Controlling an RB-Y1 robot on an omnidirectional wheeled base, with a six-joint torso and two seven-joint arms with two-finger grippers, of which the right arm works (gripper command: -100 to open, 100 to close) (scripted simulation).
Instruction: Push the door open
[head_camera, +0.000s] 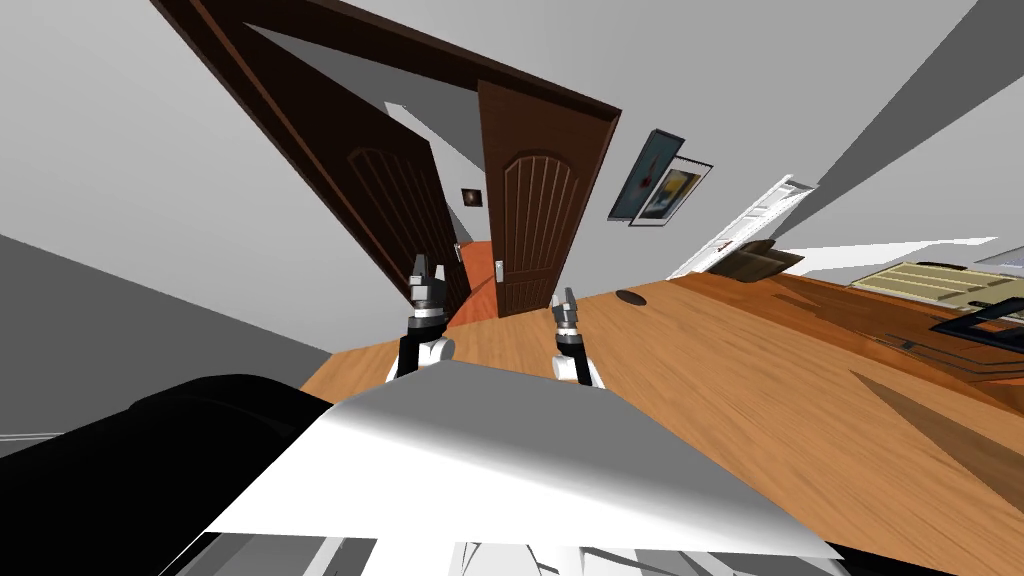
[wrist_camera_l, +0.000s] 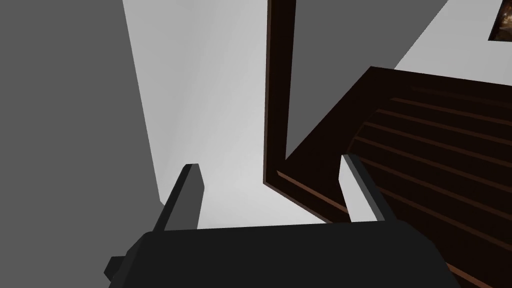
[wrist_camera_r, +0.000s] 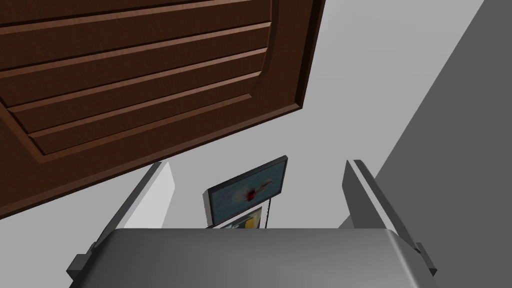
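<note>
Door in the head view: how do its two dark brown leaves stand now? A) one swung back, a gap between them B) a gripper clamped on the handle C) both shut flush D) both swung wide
A: the left-hand leaf is swung back, the right-hand leaf stands in the frame, and orange floor shows through the gap.

The right gripper (wrist_camera_r: 257, 164) has its two fingers (wrist_camera_r: 155, 197) wide apart, with nothing in them. From the gripper, a big brown door (wrist_camera_r: 140, 85) with long grooves is at eleven o'clock. At twelve o'clock, between the fingers, a blue picture (wrist_camera_r: 248, 192) hangs on the grey wall (wrist_camera_r: 380, 75). A second picture (wrist_camera_r: 245, 220) is just beside it, at its six o'clock.
</note>
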